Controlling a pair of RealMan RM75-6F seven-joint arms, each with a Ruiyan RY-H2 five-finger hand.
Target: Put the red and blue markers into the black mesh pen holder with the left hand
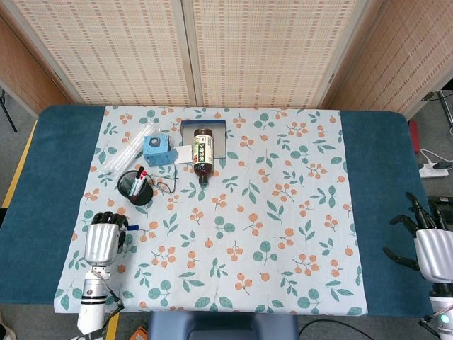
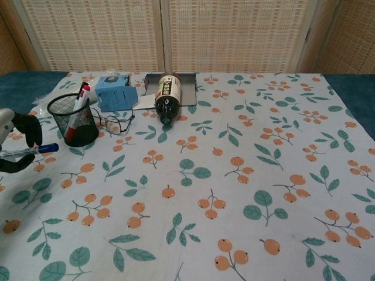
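The black mesh pen holder (image 1: 135,188) (image 2: 72,120) stands upright at the left of the cloth with the red marker (image 2: 77,108) leaning inside it. My left hand (image 1: 102,239) (image 2: 14,143) is lifted above the cloth, in front of and to the left of the holder, and grips the blue marker (image 2: 35,150) (image 1: 130,228), which lies roughly level with its blue cap pointing right. Off the cloth at the table's right edge, my right hand (image 1: 428,249) holds nothing and its fingers are spread.
Behind the holder sit a light blue box (image 1: 157,150) (image 2: 115,92), a brown bottle (image 1: 203,154) (image 2: 166,97) lying on its side by a grey tray (image 1: 221,136), and clear plastic wrap (image 1: 132,147). Glasses (image 2: 119,122) lie right of the holder.
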